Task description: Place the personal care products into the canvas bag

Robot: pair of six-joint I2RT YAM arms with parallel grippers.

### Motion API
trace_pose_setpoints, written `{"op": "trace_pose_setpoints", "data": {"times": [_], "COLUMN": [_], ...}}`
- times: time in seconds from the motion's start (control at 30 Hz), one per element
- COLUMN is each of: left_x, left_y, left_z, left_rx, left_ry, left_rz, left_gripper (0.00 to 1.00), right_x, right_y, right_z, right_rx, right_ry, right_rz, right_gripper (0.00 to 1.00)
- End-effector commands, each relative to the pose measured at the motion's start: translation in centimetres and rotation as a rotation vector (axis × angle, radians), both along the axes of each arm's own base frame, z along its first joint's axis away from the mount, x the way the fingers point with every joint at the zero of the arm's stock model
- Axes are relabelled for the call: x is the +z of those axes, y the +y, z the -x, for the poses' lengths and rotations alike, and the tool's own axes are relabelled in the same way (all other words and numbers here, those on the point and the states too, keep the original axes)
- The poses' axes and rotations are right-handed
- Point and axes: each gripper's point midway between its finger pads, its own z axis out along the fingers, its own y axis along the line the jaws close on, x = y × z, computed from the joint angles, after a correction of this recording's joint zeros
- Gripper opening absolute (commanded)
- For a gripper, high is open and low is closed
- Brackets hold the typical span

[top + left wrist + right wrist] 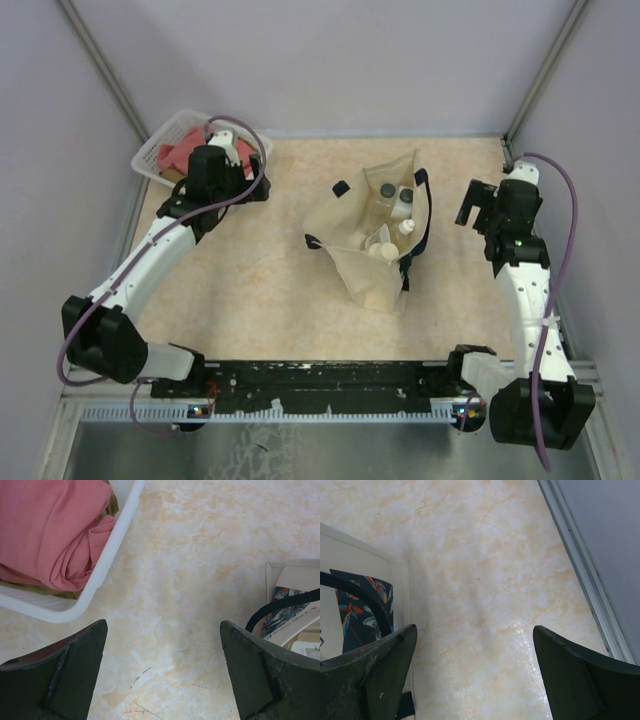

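Your left end effector and right end effector both gape apart, empty, above the table; bottles sit inside the canvas bag between them.

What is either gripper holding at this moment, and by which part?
Nothing is held. The left gripper and the right gripper are both open, each with only the table showing in its gap.

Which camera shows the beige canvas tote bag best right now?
Top external: the whole beige canvas tote bag lies open mid-table, bottles visible inside. The left wrist view catches only its edge and a black strap at the right border; the right wrist view only a corner at the left.
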Motion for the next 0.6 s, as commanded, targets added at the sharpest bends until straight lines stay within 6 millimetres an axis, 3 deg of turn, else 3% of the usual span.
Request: {"op": "trace_pose_setpoints", "data": {"times": [0.0, 0.57], "left_x": [0.93, 1.56], "left_y": [0.35, 0.72], "left_z": [-0.83, -0.70], "left_rx": [0.054, 0.075], "left_ry": [-0.001, -0.039], "left_rz": [0.014, 0.027], "left_gripper": [0.99, 0.99], "right_x": [2.31, 1.97], "right_y": [-0.12, 0.12], "right_z": [-0.78, -0.67], "right_rx": [-0.006, 0.005], "right_ry": [-0.084, -0.076], "right_rz": [0.001, -0.006], "right_gripper": [0.99, 0.99]}}
